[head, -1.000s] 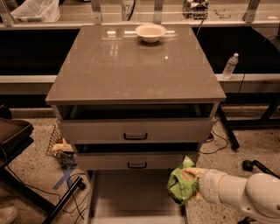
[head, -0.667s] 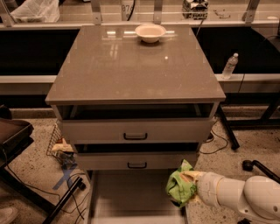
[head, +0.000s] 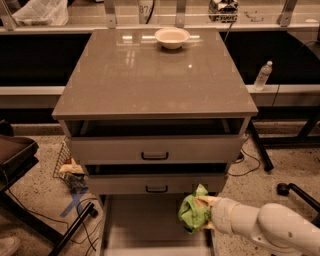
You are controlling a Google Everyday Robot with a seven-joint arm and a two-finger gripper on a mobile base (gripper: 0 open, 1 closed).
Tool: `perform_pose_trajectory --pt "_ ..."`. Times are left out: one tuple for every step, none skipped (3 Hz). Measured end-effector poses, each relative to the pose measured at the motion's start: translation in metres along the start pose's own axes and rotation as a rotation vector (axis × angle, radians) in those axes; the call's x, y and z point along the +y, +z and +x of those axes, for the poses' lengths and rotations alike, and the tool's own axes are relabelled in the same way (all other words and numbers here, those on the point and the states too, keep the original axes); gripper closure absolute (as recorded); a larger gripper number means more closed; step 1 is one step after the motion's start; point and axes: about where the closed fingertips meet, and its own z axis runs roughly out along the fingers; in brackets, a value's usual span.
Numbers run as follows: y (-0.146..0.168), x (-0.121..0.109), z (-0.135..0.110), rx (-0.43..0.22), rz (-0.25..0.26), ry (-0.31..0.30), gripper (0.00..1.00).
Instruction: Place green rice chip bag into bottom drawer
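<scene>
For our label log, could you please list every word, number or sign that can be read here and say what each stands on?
"874": digits on a white tag at the back ledge, partly hidden, so uncertain.
On the green rice chip bag, held by the gripper over the right side of the open bottom drawer: print too blurred to read.
On the water bottle: label too small to read.

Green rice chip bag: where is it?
Camera view, lower right: the end effector holds the glossy green rice chip bag over the pale bottom drawer, right side.
</scene>
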Motion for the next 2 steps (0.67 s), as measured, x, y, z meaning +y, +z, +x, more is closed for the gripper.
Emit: perform_pose_trajectory --pt "0.066 0.026 0.018 -0.053 -0.017 0.082 1.0" --pt "0.136 0.059 0.043 -0.078 -0.06 0.171 1.0"
